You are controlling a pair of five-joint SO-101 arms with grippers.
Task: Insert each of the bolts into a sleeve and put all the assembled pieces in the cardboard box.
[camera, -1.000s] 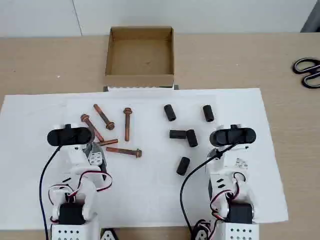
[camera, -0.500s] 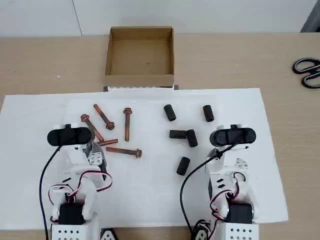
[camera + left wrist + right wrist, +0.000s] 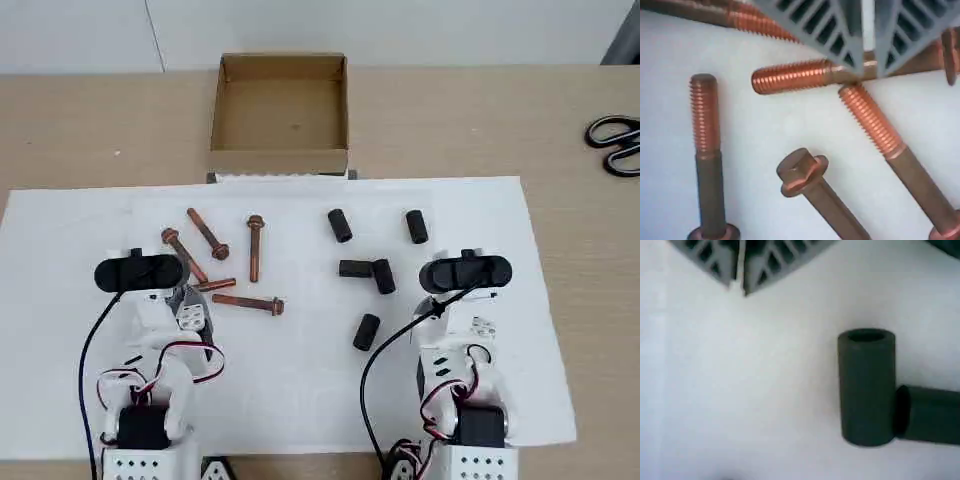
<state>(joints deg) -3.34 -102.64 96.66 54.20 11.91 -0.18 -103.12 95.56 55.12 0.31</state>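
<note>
Plainly at the very start: nothing assembled yet, nothing in the cardboard box [image 3: 280, 160] beyond the far edge of the sheet. Sorted by side, probably so that each arm has one kind within reach: five bolts [image 3: 255, 248] scattered on the left, five sleeves [image 3: 340, 225] on the right, two of those touching end to side. Held low over the bolts with the left pincer [image 3: 869, 70] slightly open and pinching nothing, tips right over one bolt [image 3: 790, 77]. Likewise low over the right-hand group with the right pincer [image 3: 740, 287] pressed together and bare, one sleeve [image 3: 866, 387] near. Laid out on white paper [image 3: 300, 390] across a tan desk [image 3: 100, 130], likely for contrast. Scissors [image 3: 615, 145] well apart at the far right, pale wall [image 3: 400, 30] beyond.
</note>
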